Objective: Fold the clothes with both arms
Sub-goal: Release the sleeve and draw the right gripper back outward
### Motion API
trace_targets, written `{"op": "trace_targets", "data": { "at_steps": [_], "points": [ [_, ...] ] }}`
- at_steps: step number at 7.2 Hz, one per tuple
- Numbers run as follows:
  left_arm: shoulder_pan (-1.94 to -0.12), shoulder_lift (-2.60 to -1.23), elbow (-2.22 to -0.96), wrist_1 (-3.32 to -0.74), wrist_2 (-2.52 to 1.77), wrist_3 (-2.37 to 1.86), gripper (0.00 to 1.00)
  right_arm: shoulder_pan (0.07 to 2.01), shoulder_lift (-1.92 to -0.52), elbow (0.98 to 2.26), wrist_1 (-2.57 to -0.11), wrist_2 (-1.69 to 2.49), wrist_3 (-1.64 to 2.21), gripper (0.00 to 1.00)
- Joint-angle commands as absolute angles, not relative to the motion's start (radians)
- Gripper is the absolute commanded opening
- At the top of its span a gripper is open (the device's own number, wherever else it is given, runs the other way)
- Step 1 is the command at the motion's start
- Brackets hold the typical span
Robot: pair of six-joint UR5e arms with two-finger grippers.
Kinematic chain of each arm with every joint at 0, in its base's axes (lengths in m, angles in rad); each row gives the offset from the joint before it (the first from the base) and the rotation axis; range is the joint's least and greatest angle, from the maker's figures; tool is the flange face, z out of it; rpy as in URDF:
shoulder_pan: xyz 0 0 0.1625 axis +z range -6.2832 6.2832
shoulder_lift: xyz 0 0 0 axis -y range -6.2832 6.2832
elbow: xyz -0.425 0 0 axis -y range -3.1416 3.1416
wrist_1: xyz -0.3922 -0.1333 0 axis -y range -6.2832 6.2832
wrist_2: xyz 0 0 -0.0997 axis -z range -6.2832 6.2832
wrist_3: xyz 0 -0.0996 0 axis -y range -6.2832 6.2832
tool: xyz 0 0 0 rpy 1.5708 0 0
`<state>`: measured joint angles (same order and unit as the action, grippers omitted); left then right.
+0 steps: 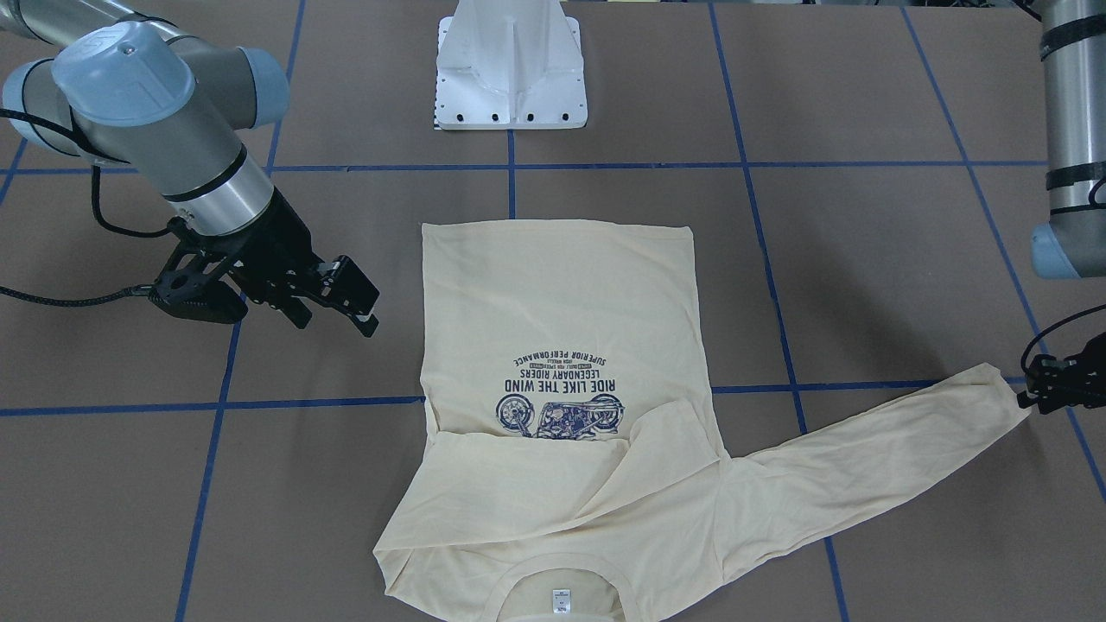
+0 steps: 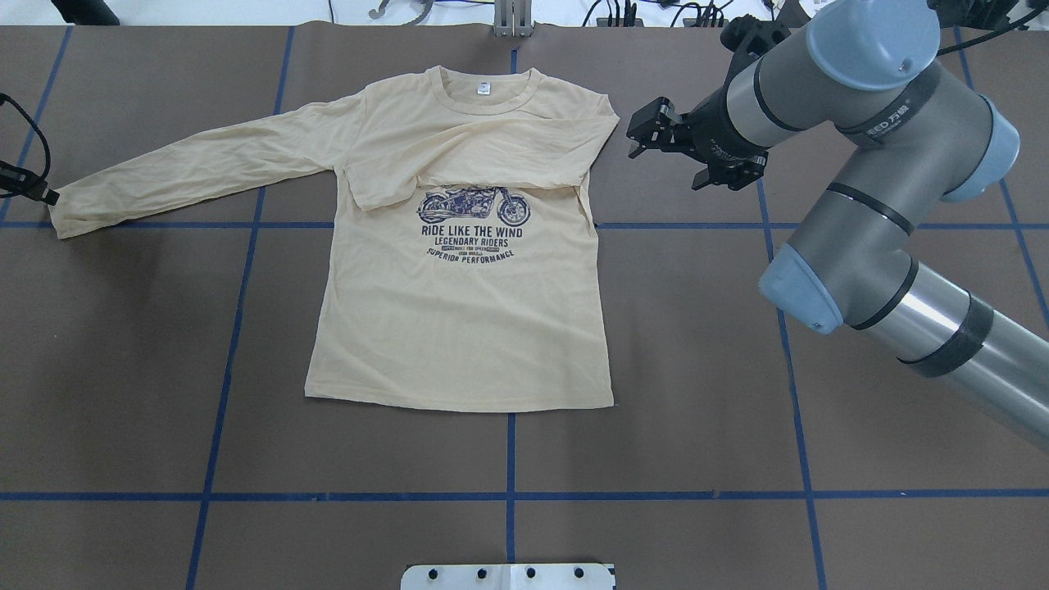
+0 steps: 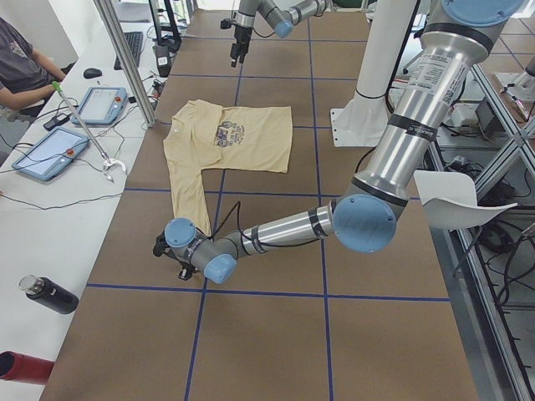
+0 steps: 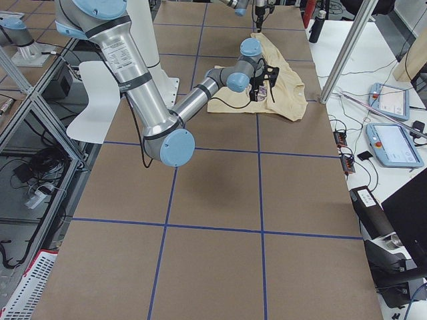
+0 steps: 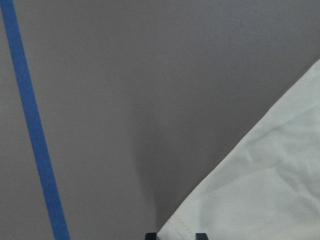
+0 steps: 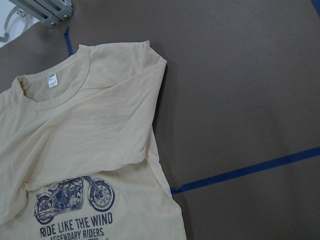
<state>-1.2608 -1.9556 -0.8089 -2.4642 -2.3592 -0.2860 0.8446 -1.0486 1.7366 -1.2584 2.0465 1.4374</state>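
Note:
The cream-yellow T-shirt (image 2: 459, 328) lies flat, print up, collar and white label (image 2: 483, 86) at the far side. One sleeve (image 2: 492, 156) is folded across the chest; the other sleeve (image 2: 188, 168) stretches out to the left. My left gripper (image 2: 39, 195) is low at that sleeve's cuff. In the left wrist view its fingertips (image 5: 151, 235) show a small gap apart with the cuff corner (image 5: 180, 227) between them. My right gripper (image 2: 635, 138) is open and empty, held above the table just right of the shirt's shoulder. The shirt also fills the left half of the right wrist view (image 6: 75, 140).
The table is brown with a blue tape grid (image 2: 510, 496). The white pedestal base (image 1: 510, 69) stands on the near side of the shirt's hem. A side desk with tablets (image 3: 50, 150) and bottles (image 3: 50, 296) runs along the far edge, beyond the collar.

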Motion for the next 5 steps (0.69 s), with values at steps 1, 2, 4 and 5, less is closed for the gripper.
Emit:
{"op": "trace_targets", "data": {
  "at_steps": [1, 2, 4, 5],
  "points": [
    [-1.253, -1.970, -0.784, -2.464, -2.359, -0.285, 0.38, 0.842, -1.049, 1.736, -1.258, 2.046, 1.437, 0.98],
    [-1.253, -1.973, -0.781, -2.465, -2.358, -0.285, 0.33, 0.842, -1.049, 1.738, -1.258, 2.045, 1.437, 0.98],
    [-1.253, -1.980, -0.788, -2.462, -2.359, -0.288, 0.00, 0.842, -1.051, 1.738, -1.258, 2.043, 1.437, 0.98],
    [-1.255, -1.988, -0.813, -2.461, -2.368, -0.293, 0.00, 0.847, -1.052, 1.746, -1.258, 2.049, 1.436, 0.98]
  ]
}}
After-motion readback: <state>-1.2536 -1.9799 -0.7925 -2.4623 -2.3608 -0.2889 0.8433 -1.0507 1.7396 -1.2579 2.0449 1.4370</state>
